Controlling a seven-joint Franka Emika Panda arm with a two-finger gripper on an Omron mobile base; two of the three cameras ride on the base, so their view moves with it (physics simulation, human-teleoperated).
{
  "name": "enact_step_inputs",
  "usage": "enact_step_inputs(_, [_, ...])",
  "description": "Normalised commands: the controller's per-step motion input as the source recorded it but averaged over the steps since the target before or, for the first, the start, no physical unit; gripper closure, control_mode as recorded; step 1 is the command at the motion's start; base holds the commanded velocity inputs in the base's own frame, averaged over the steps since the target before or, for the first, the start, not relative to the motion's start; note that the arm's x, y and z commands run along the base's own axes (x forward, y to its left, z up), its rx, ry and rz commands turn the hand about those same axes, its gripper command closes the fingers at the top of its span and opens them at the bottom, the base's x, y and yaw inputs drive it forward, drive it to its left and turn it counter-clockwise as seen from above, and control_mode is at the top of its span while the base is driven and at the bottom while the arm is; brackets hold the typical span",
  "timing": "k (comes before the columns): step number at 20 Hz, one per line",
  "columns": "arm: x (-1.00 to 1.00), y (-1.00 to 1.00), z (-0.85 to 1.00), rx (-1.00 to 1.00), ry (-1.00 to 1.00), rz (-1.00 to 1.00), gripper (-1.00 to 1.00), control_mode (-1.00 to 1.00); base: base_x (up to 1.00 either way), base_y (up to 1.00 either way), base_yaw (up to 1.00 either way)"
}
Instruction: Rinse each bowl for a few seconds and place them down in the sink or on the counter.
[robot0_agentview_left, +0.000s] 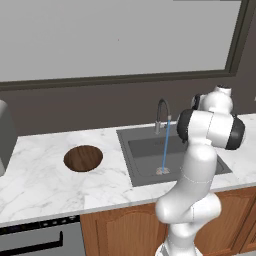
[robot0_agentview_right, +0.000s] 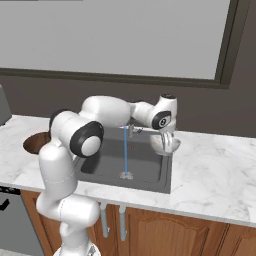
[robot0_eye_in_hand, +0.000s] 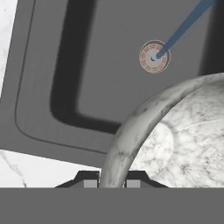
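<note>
Pale marble bowl (robot0_eye_in_hand: 175, 144) sat right in the gripper (robot0_eye_in_hand: 111, 183): its rim ran down between the two dark fingertips (robot0_eye_in_hand: 90, 181), one tip on each side of the wall. Jaws were clamped on that rim, narrow gap, nothing else in them. In the right base view the same bowl (robot0_agentview_right: 166, 143) hung tilted under the hand, above the right edge of the sink (robot0_agentview_right: 102, 162), off to the right of the water stream (robot0_agentview_right: 125, 150) and not under it. Stream fell from the faucet (robot0_agentview_left: 162, 114) straight onto the round drain (robot0_eye_in_hand: 154, 57).

Arm was stretched forward over the basin, forearm roughly level, wrist bent so the hand pointed down at the sink floor.

Dark brown bowl (robot0_agentview_left: 83, 158) sat upright on the counter (robot0_agentview_left: 40, 175), left of the sink, well apart from the gripper.
</note>
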Motion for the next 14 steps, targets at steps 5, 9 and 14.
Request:
enact_step_inputs(5, [0.0,-0.34,-0.01,0.0,0.0,-0.06,1.0,-1.0,0.0,0.0,0.0])
enact_step_inputs(9, [0.0,-0.29,0.0,0.0,0.0,-0.05,1.0,-1.0,0.0,0.0,0.0])
enact_step_inputs(14, [0.0,-0.3,-0.05,-0.02,0.0,-0.03,1.0,-1.0,0.0,0.0,0.0])
